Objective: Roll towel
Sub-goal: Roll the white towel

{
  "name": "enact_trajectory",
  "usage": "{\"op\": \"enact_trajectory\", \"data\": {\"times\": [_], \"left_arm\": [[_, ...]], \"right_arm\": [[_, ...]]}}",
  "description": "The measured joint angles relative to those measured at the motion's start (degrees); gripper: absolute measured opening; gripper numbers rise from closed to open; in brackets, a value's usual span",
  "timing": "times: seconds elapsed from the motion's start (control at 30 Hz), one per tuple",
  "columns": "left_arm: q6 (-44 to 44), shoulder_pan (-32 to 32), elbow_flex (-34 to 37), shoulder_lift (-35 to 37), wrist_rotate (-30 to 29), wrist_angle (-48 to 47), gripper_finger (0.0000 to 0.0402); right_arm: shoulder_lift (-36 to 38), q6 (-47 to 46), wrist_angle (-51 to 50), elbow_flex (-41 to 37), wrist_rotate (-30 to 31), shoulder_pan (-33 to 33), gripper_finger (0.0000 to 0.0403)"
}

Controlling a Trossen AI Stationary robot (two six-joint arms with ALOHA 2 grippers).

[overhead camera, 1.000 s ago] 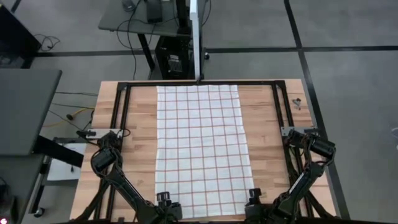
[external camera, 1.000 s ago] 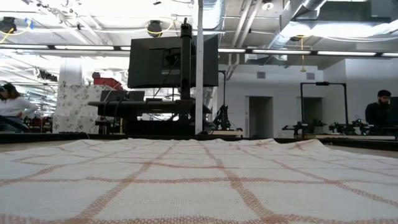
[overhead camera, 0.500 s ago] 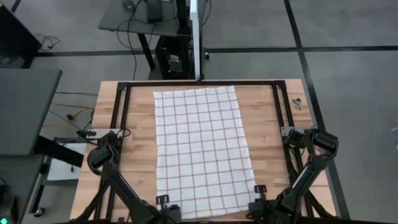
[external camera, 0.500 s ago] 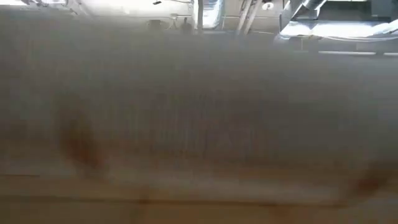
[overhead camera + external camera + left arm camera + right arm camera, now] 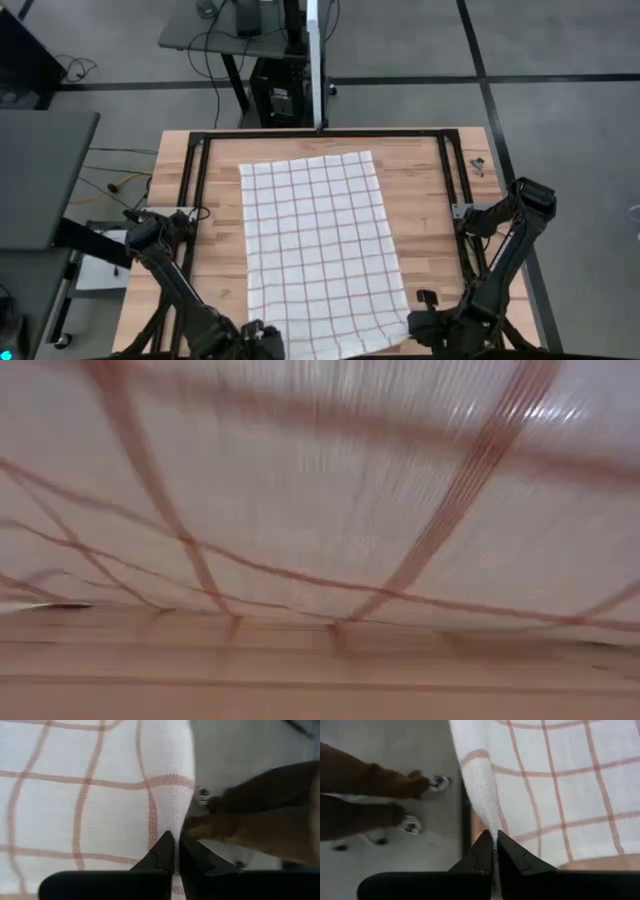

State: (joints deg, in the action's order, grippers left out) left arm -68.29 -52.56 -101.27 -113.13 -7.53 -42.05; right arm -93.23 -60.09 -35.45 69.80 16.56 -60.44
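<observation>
At bottom centre of the high view, both grippers pinch the near corners of the white cotton towel with thin red checks (image 5: 320,250): left gripper (image 5: 172,851) and right gripper (image 5: 494,851) each clamped tight on a pinched fold. Near edge is raised, prob. to start the roll twd the far end; rest lies flat mid-frame on the pale wooden slatted table (image 5: 430,190) w/ black frame. Grey tiled floor around; a desk stands upper centre.
</observation>
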Motion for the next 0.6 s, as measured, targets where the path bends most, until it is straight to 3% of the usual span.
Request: {"op": "enact_trajectory", "data": {"times": [0.17, 0.3, 0.43, 0.6], "left_arm": [[-2.2, -0.8, 0.0, 0.3, 2.6, 6.3, 0.0000], [-3.5, 0.0, 0.0, 3.6, 2.3, 4.9, 0.0000], [-2.7, 1.9, 0.0, 7.5, 1.0, -5.1, 0.0000], [1.2, 5.6, 2.4, 13.3, -1.8, -16.6, 0.0000]], "right_arm": [[1.3, -3.3, 3.1, 0.0, -1.3, -1.5, 0.0000], [4.6, -5.1, 1.6, 0.0, -1.5, -1.3, 0.0000], [9.1, -5.4, -5.5, 0.1, -1.5, 1.8, 0.0000], [14.3, -0.3, -16.0, 0.1, -1.5, 10.1, 0.0000]]}}
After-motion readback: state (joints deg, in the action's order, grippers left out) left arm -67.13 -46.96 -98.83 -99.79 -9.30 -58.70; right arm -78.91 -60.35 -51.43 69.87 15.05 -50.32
